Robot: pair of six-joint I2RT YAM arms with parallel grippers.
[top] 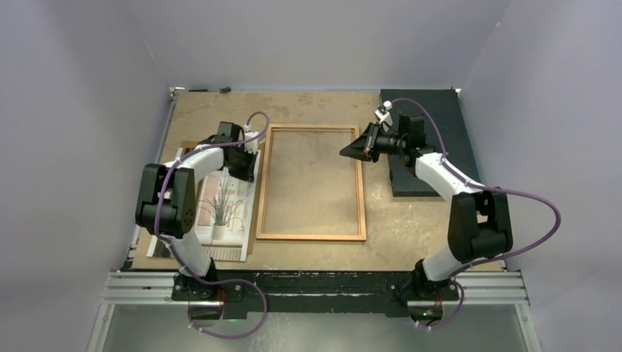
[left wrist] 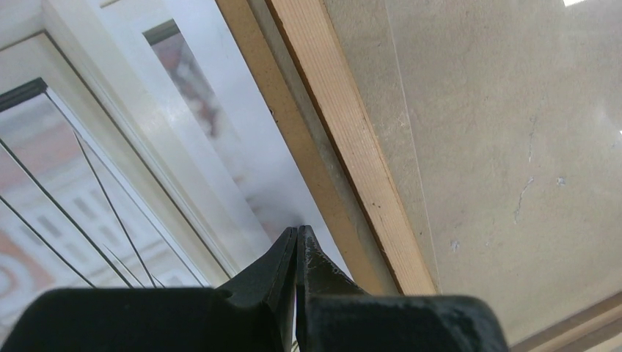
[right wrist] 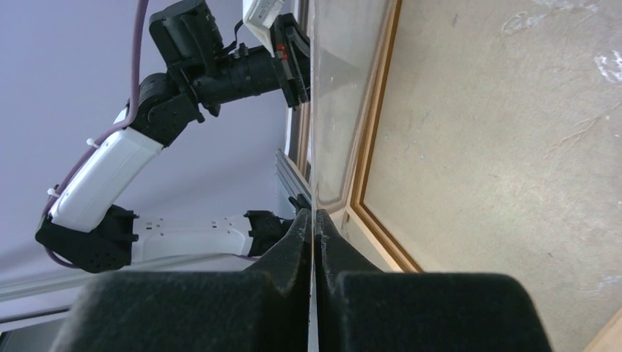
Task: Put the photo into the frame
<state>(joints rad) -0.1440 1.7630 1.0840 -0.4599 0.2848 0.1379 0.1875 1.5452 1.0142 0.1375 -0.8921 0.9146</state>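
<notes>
Both jaws pinched shut, my right gripper [right wrist: 314, 220] seemingly on the frame's [top: 311, 236] clear front, my left gripper [left wrist: 297, 236] at the photo [top: 222, 210] just beside it, I'd drag slowly, flat.

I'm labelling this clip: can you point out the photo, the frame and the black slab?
the photo [top: 222, 211]: top external view, on the printed plant.
the frame [top: 311, 236]: top external view, on its near wooden rail.
the black slab [top: 449, 106]: top external view, on its far bare surface.
</notes>
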